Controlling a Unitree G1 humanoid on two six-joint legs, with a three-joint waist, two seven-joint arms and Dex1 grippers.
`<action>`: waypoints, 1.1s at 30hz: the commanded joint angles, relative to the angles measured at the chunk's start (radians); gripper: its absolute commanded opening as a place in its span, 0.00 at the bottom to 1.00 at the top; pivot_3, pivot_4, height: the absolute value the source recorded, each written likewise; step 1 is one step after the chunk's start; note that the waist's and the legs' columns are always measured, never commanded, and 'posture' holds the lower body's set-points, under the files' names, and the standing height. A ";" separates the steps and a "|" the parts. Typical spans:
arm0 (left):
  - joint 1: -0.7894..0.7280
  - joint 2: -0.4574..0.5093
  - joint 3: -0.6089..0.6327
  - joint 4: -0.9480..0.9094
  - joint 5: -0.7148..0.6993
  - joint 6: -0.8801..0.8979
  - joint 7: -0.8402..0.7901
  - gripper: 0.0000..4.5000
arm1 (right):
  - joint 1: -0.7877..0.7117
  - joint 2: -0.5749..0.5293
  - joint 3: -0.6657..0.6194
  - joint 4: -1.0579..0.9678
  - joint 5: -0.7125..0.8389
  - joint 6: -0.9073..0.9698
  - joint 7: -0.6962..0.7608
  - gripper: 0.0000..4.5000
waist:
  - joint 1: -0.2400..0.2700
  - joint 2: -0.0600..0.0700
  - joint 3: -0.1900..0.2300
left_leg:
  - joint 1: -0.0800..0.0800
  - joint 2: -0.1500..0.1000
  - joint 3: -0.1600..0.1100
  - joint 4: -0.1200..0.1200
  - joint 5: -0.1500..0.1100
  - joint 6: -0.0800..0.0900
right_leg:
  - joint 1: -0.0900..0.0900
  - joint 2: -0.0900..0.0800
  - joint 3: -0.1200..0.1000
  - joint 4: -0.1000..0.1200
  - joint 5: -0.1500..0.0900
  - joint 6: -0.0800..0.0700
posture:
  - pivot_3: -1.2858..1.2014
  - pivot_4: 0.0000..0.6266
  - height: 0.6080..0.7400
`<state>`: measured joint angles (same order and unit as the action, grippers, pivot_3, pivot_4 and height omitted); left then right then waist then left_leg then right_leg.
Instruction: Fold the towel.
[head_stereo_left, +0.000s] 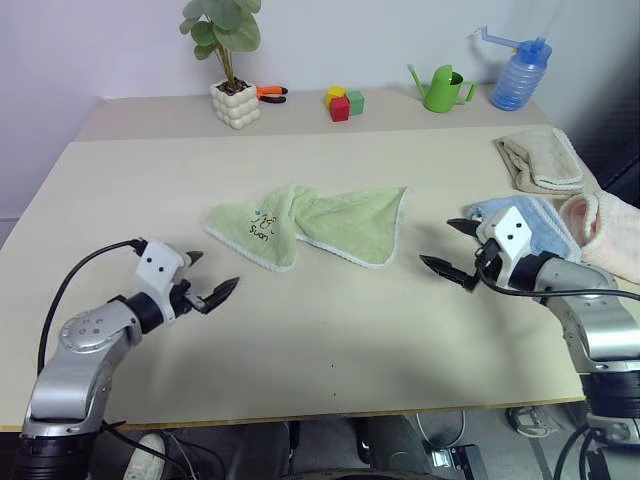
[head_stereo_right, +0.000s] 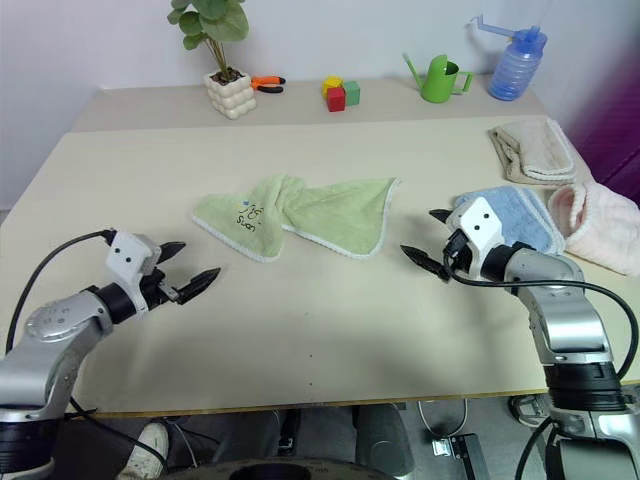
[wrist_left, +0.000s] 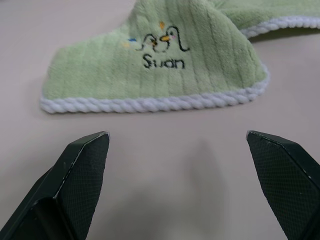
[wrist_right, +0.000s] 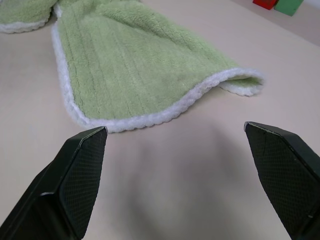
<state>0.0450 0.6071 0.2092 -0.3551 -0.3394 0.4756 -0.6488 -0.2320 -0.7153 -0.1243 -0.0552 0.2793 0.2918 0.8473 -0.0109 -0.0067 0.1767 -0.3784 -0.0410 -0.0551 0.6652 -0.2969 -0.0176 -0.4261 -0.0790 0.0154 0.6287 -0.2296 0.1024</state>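
Green towel (head_stereo_left: 310, 228) lies crumpled crosswise on tabletop (head_stereo_left: 330, 340), midway ahead between left gripper (head_stereo_left: 210, 280) and right gripper (head_stereo_left: 458, 248); jaws of both released, empty.

"Swan" embroidered in dark thread on the towel (wrist_left: 165, 70)

You can just read the towel (head_stereo_left: 310, 228)'s dark embroidery from the left head view; it is small there. At three o'clock a pink cloth (head_stereo_left: 605, 228) is cut by the picture's edge. Behind the plant pot (head_stereo_left: 236, 103), at twelve o'clock, an orange-handled tool (head_stereo_left: 271, 94), perhaps pliers, is half hidden.
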 joint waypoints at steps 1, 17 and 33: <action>0.021 -0.009 -0.001 -0.049 -0.001 -0.005 0.019 1.00 | -0.040 0.011 0.013 -0.030 0.001 -0.001 -0.010 1.00 | 0.000 0.000 0.000 | 0.000 0.000 0.000 0.000 0.000 0.000 | 0.000 0.000 0.000 0.000 0.000 0.000 | 0.52 0.24 0.92; -0.121 -0.030 -0.406 -0.088 0.224 0.012 0.066 1.00 | -0.083 0.104 0.100 -0.057 -0.016 -0.013 -0.053 1.00 | 0.001 0.000 0.000 | 0.001 0.000 0.000 0.000 0.000 0.000 | 0.001 0.001 0.000 0.000 0.000 0.000 | 0.52 0.24 0.92; -0.304 -0.126 -0.484 0.111 0.430 0.106 0.216 1.00 | -0.010 0.127 0.083 -0.169 -0.011 0.033 -0.128 1.00 | -0.004 0.000 0.000 | 0.003 0.000 0.000 0.000 0.000 0.000 | 0.001 0.002 0.001 0.001 0.000 0.000 | 0.52 0.24 0.92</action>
<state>-0.2746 0.4563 -0.2971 -0.2776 0.0592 0.5553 -0.4330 -0.2332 -0.5890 -0.0164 -0.1751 0.2579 0.3369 0.7277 -0.0147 -0.0065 0.1763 -0.3754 -0.0409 -0.0549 0.6653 -0.2969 -0.0176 -0.4243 -0.0770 0.0159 0.6299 -0.2296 0.1026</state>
